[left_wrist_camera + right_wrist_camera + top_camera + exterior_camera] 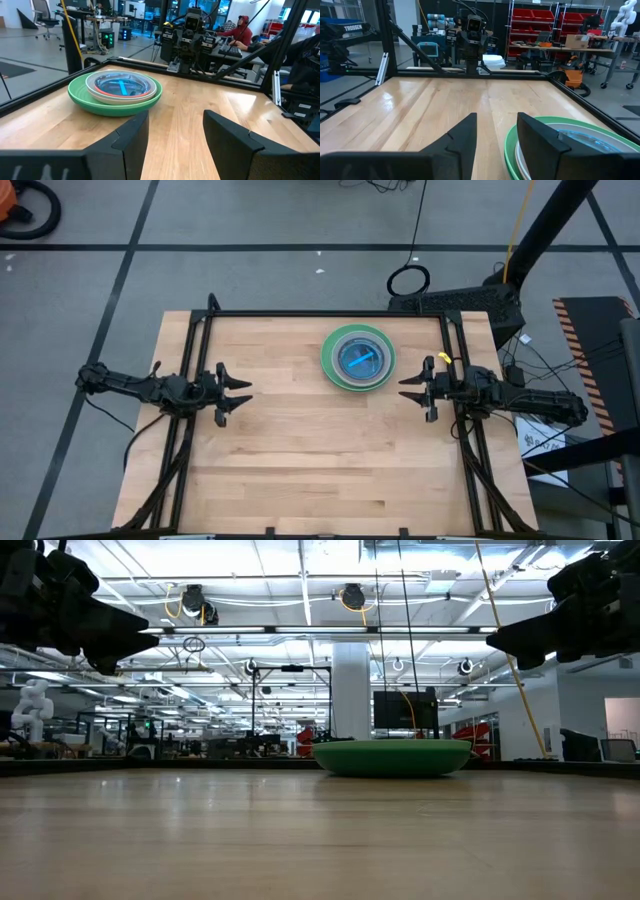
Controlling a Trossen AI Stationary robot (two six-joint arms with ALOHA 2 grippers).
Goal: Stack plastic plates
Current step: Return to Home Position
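homing step: left gripper [247, 393] at 9 o'clock, right gripper [403, 388] at 3 o'clock, both spread and empty. green-rimmed stack of round plastic plates [358, 357] is sitting at 1 o'clock. you are holding the right arm still and level, staying clear of that rim.

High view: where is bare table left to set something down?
Bare wood: the lower half of the table in this picture, and the stretch between the left gripper and the plate stack. Tight between that stack and the right gripper.

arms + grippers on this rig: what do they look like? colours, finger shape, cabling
Both arms slim, matte black. Left gripper and right gripper each have two black wedge-shaped fingers tapering to points. Black cable trails from the left arm; a small yellow piece sits at the right wrist.
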